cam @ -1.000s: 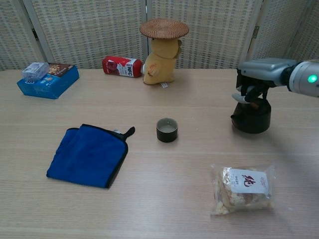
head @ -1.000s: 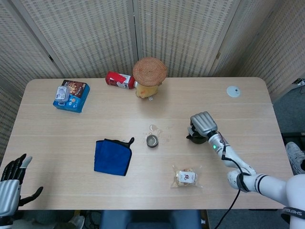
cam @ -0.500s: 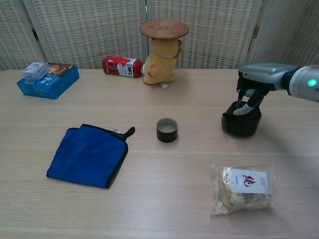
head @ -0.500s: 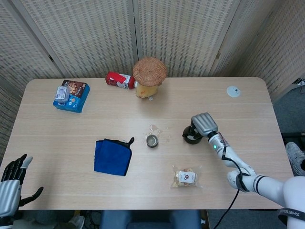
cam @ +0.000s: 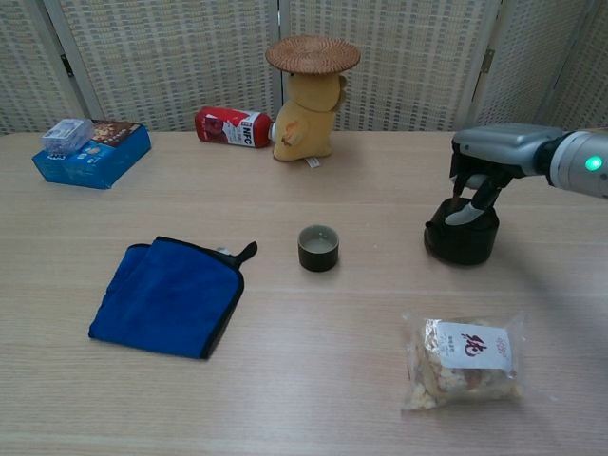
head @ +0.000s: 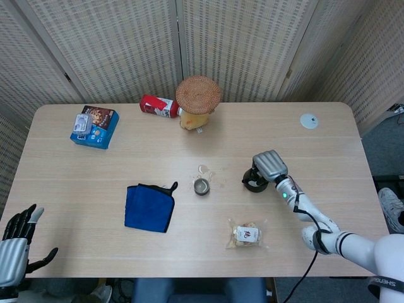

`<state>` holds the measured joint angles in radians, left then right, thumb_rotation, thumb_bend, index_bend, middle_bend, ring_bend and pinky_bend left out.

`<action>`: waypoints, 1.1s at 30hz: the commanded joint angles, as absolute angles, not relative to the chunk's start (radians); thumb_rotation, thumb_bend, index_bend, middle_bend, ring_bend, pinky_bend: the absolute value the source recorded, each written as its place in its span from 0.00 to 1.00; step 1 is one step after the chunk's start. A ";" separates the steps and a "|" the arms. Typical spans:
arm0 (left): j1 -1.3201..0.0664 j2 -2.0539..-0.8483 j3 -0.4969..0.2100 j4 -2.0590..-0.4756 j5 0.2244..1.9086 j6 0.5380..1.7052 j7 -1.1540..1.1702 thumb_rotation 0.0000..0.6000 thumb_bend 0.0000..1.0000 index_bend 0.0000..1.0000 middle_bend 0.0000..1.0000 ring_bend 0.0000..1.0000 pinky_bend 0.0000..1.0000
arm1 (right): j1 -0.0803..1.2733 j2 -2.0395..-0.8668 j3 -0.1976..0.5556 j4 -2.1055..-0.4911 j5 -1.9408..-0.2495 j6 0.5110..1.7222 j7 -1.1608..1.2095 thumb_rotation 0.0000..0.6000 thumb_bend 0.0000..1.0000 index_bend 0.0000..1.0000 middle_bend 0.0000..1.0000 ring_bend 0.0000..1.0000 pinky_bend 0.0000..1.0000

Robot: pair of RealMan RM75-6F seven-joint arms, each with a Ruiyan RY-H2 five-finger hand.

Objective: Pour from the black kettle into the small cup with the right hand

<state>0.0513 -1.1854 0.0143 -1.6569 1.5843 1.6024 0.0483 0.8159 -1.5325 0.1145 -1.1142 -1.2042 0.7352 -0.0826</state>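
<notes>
Chest view shows the right hand (cam: 486, 163) grasping the black kettle (cam: 462, 233) on the bench (cam: 304, 380), right of the small cup (cam: 318, 247); left hand (head: 14, 249) released.

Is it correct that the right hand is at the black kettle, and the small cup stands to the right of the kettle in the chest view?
Not quite. The right hand is at the black kettle, but the small cup stands to the kettle's left, as the chest view shows.
</notes>
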 commanded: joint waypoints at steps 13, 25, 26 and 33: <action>0.057 -1.186 0.018 -1.648 1.583 1.608 0.036 1.00 0.22 0.06 0.00 0.00 0.00 | 0.823 -1.523 0.111 -1.159 -1.151 0.699 -0.202 0.78 0.00 0.82 0.84 0.76 0.51; 0.060 -1.187 0.017 -1.641 1.581 1.616 0.025 1.00 0.22 0.06 0.00 0.00 0.00 | 0.831 -1.486 0.113 -1.239 -1.077 0.711 -0.324 0.78 0.00 0.58 0.54 0.46 0.44; 0.061 -1.187 0.016 -1.640 1.581 1.616 0.025 1.00 0.22 0.06 0.00 0.00 0.00 | 0.831 -1.482 0.113 -1.246 -1.074 0.715 -0.330 0.78 0.00 0.55 0.51 0.42 0.42; 0.057 -1.185 0.014 -1.643 1.584 1.616 0.025 1.00 0.22 0.06 0.00 0.00 0.00 | 0.817 -1.445 0.108 -1.315 -1.090 0.772 -0.365 0.79 0.00 0.39 0.38 0.26 0.26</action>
<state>0.0574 -1.1850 0.0142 -1.6433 1.5842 1.6161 0.0251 0.8237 -1.4567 0.1086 -1.2990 -1.0824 0.7540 -0.3596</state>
